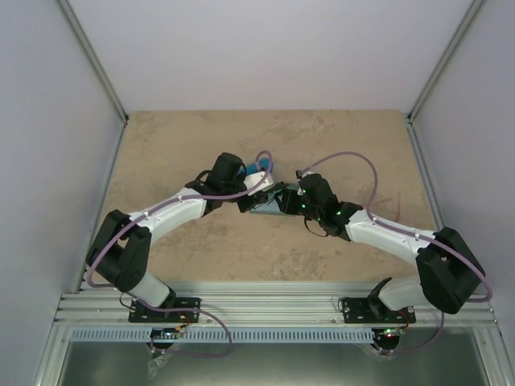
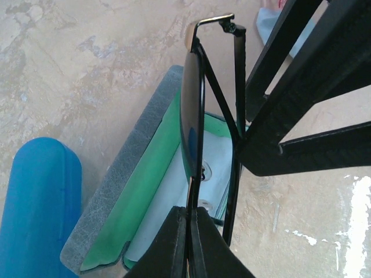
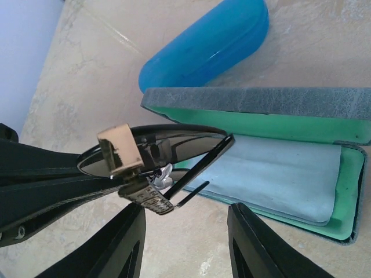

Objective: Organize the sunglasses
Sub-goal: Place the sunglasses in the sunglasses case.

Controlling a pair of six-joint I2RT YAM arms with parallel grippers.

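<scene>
The thin dark wire-framed sunglasses (image 2: 191, 116) hang edge-on above the open grey-blue case (image 2: 116, 191). My left gripper (image 2: 192, 213) is shut on their frame at the lens rim. In the right wrist view the sunglasses (image 3: 156, 147) show a gold hinge and half-folded temples. My right gripper (image 3: 186, 211) is open, its fingers on either side below the temple tips, not touching. The case (image 3: 255, 101) has a green lining and a light blue cloth (image 3: 278, 174) inside. In the top view both grippers, left (image 1: 257, 193) and right (image 1: 288, 199), meet over the case (image 1: 269, 207). The red-orange pair is not clearly in view.
The glossy blue oval case (image 3: 208, 43) lies shut beside the open case's lid; it also shows in the left wrist view (image 2: 40, 202) and the top view (image 1: 256, 169). A light blue cloth corner (image 2: 266, 23) lies beyond my right gripper's fingers (image 2: 290, 87).
</scene>
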